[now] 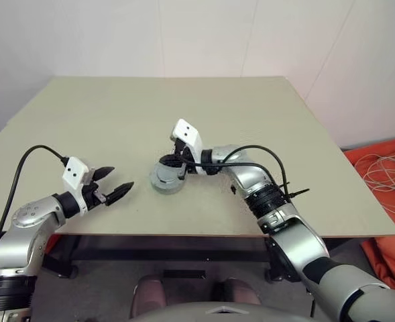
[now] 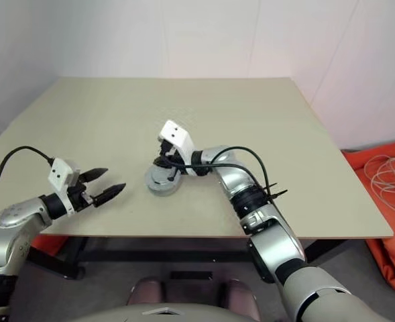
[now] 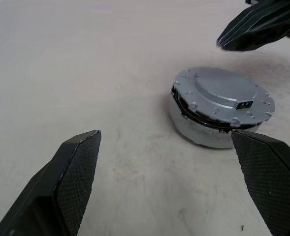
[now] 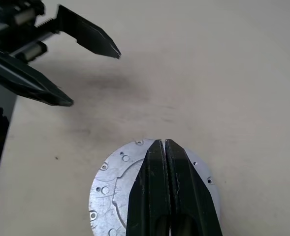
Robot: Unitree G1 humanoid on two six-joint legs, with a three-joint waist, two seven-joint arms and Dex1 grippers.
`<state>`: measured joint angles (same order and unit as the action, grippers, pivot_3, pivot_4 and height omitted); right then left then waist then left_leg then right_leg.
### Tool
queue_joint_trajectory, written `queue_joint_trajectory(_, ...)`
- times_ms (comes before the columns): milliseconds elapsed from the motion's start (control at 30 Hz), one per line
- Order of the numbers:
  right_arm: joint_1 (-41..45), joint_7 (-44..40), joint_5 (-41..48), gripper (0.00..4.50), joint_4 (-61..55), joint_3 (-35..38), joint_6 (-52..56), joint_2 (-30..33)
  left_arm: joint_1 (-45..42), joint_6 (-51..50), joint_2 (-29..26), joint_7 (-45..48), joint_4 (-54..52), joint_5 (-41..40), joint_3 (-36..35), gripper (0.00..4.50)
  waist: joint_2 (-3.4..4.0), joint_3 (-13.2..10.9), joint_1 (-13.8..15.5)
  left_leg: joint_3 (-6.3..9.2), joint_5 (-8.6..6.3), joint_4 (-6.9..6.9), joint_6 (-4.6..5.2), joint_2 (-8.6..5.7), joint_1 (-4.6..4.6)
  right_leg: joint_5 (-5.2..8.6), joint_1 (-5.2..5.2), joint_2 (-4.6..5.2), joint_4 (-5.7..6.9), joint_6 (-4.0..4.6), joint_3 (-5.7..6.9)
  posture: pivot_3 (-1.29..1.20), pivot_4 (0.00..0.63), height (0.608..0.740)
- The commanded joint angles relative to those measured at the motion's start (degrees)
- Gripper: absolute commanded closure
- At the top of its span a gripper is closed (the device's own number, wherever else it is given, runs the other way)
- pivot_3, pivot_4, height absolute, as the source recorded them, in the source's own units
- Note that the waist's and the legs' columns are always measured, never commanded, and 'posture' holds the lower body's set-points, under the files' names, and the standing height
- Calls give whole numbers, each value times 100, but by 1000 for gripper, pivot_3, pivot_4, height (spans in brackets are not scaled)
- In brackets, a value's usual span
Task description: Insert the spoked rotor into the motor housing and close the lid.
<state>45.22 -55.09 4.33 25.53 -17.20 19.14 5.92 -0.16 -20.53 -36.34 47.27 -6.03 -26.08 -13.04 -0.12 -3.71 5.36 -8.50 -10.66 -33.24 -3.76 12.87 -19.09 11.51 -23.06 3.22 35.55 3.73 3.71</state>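
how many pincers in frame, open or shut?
2. Left pincer open, empty, near the table's front edge, left of the housing. Right pincer shut, empty, over the lid, which sits slightly askew on the housing.

A beige rectangular table stands against a plain white wall. To its right, on the floor, lies an orange cloth with loose white cable coiled on it.

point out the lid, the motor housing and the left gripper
lid (image 3: 223, 91): left wrist view, flat grey top face.
motor housing (image 3: 204, 135): left wrist view, pale side wall under the lid.
left gripper (image 1: 115, 182): left eye view, midway between open fingertips.
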Motion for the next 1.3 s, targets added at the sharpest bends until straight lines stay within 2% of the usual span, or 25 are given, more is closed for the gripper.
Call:
queue_joint_trajectory(33,-98,-162,327,4093,-511,237,212,146,-121,89,-62,73,-51,1,-24,0,0,0,2,0,0,0,0,0,0,0,0,0,0,0,0,0,0,740)
queue_joint_trajectory(133,-250,-222,401,3295,-684,239,305,247,-46,157,-90,282,-133,-86,-41,0,-1,0,1,0,0,0,0,1,0,0,0,-1,0,0,0,0,0,740)
queue_joint_trajectory(433,-494,-193,400,119,-671,190,99,219,137,76,-97,448,-230,-269,-191,0,-1,0,-3,-1,0,1,0,1,0,0,-1,-1,-1,-1,0,0,0,740)
queue_joint_trajectory(1300,-44,172,-312,52,1048,-76,-1239,-231,312,48,-138,385,-364,-297,-299,0,0,0,-14,0,0,1,0,1,0,0,-1,0,-2,0,0,0,0,740)
